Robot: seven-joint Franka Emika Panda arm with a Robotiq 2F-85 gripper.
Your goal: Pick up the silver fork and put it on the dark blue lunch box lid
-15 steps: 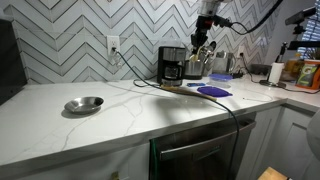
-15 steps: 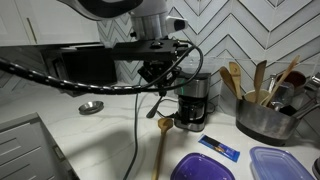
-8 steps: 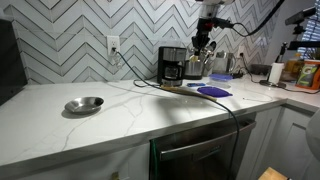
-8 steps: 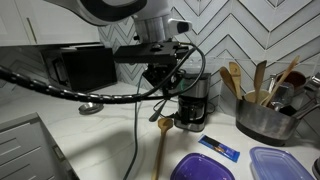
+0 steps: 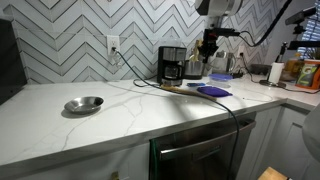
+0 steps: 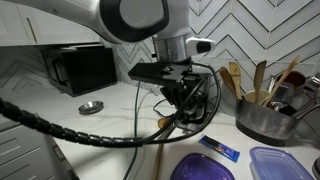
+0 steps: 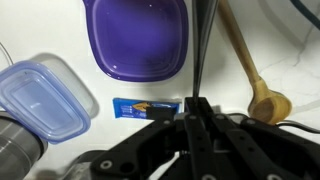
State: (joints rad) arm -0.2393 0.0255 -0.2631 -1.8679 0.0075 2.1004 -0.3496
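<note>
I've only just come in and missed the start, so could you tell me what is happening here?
A robot arm's gripper hangs above the counter, its fingers closed on a thin strip that appears to be the silver fork. In the wrist view the dark blue lunch box lid lies flat just ahead. A wooden spoon, a blue packet and a clear container lie around it. The fork is not yet on the lid.
</note>
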